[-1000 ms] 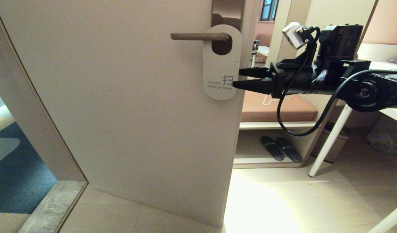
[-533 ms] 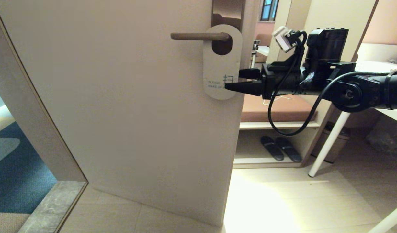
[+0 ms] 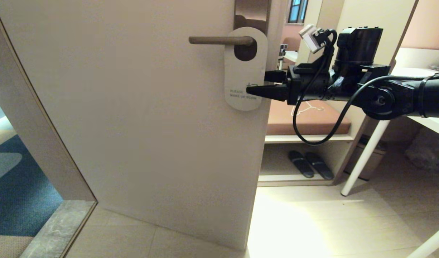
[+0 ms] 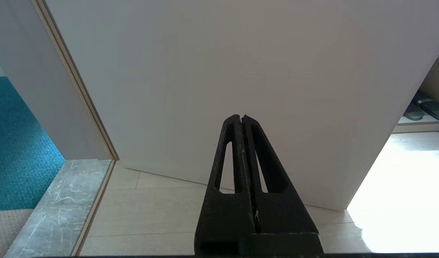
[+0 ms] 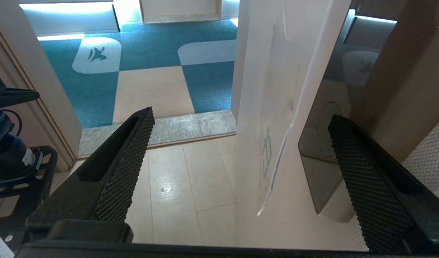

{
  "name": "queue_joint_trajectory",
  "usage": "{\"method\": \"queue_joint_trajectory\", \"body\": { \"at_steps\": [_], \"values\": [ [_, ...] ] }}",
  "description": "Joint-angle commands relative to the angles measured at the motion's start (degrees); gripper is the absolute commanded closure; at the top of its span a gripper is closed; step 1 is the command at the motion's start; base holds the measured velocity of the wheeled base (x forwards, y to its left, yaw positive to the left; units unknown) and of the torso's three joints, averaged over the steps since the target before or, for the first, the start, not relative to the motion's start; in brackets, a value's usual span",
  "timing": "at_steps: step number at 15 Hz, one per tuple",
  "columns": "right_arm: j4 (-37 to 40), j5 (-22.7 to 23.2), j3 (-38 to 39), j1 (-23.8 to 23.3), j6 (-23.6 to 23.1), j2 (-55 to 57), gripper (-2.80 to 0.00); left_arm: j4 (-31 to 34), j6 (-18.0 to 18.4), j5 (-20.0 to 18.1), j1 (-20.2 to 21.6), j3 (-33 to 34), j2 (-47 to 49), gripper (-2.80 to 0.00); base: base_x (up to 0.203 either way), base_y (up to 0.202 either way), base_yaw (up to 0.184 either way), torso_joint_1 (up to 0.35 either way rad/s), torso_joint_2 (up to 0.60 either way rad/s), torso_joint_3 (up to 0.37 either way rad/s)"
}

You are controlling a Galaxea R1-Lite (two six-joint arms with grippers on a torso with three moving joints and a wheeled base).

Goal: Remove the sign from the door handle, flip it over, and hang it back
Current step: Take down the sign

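The right gripper (image 3: 257, 83) has pushed in from the door's edge since a second ago — its wide-spread jaws now straddle the sign (image 3: 245, 68), gripping nothing. The sign hangs on the door handle (image 3: 221, 40), off-white side out, reading "PLEASE MAKE UP ROOM". The left gripper (image 4: 242, 120) idles low, pressed closed.

The off-white sign (image 3: 245, 70), "PLEASE MAKE UP ROOM" facing out, hangs upright on the bronze door handle (image 3: 221, 40).
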Motion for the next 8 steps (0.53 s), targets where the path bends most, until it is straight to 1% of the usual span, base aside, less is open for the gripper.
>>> {"method": "queue_joint_trajectory", "body": {
  "at_steps": [1,8],
  "values": [
    [-0.12,0.31,-0.19,0.02,-0.06,0.12,-2.8,-0.08,-0.01,0.02,0.0,0.0,0.09,0.0,0.0,0.0,0.0,0.0,0.0,0.0],
    [-0.12,0.31,-1.33,1.17,0.03,0.73,-2.8,0.0,-0.01,0.02,0.0,0.0,0.09,0.0,0.0,0.0,0.0,0.0,0.0,0.0]
  ]
}}
